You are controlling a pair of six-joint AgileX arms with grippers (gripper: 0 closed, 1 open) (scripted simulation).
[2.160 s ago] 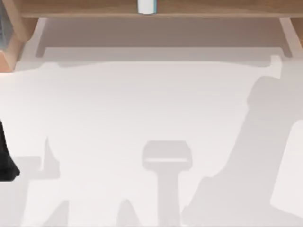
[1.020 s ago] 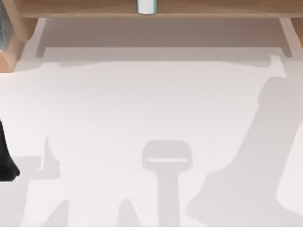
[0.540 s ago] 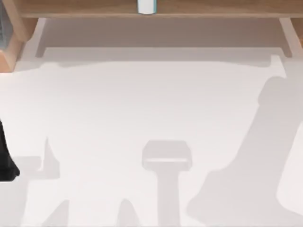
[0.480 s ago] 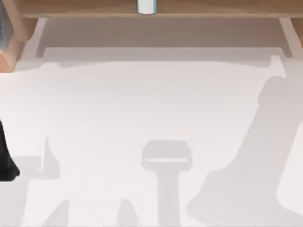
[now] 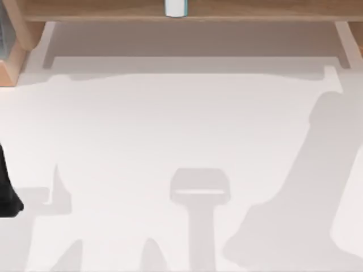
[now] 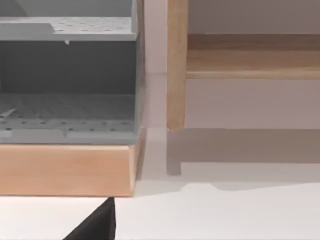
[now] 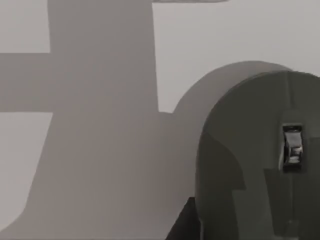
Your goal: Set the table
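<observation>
One white tabletop (image 5: 170, 124) fills the frame, shadow-crossed. Wooden shelf (image 5: 102, 10) along the upper edge carries a white cylinder (image 5: 176, 7). Left arm (image 5: 7, 192) sits at left edge; finger state cannot be determined.

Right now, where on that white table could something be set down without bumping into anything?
Nearly everywhere: the table lies bare from the wooden shelf along the far edge down to the near edge. It gets tighter at the far left corner, where a wooden-based grey rack stands, and at the left edge, where a dark arm part intrudes.
</observation>
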